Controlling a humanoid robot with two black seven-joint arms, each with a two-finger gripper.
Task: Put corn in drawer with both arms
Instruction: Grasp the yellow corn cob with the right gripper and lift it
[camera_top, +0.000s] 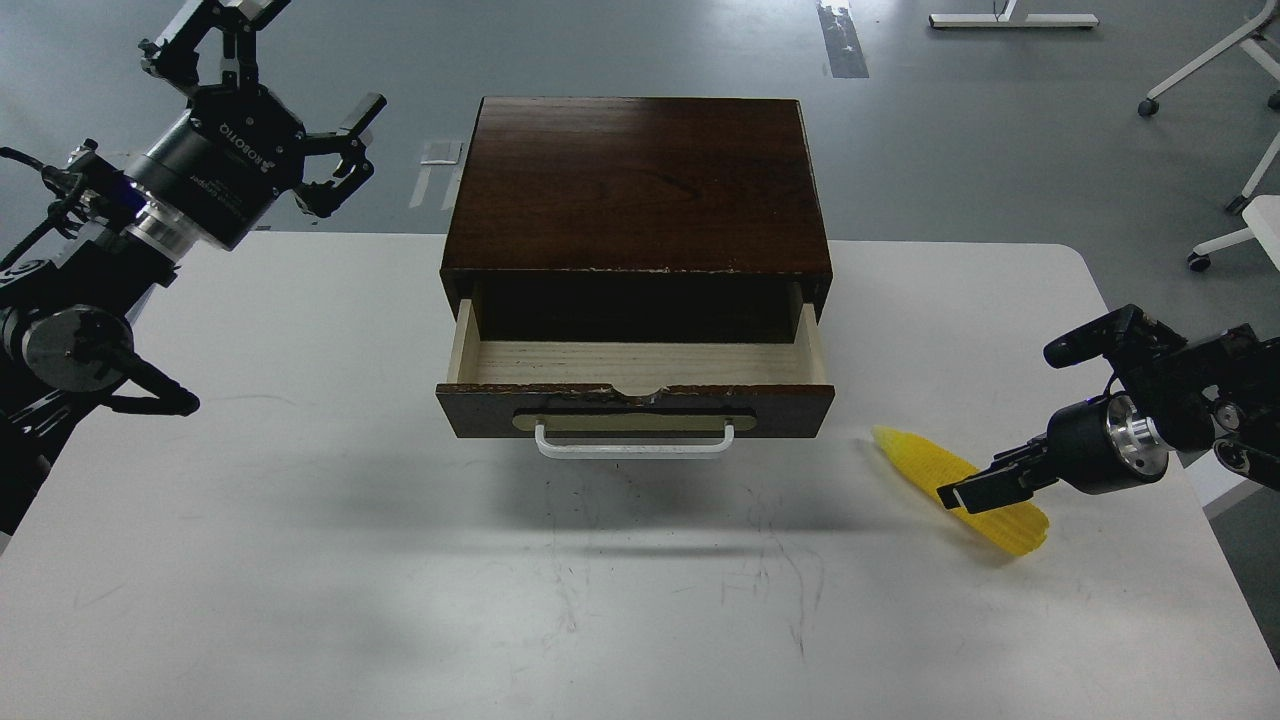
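Note:
The yellow corn (912, 457) lies on the white table (300, 560), to the right of the drawer's front, with its pointed end toward the drawer. The drawer (636, 409) is pulled open from the dark brown box (638, 180), and its pale wood inside is empty. My right gripper (968, 492) is low at the corn's middle, with dark fingers lying across it; I cannot tell whether they are closed on it. My left gripper (285, 75) is raised at the far left, above the table's back edge, with its fingers spread open and empty.
The box stands at the middle back of the table. White chair and desk legs (1215, 60) stand on the grey floor beyond the table at the right. The table's right edge is close to my right arm.

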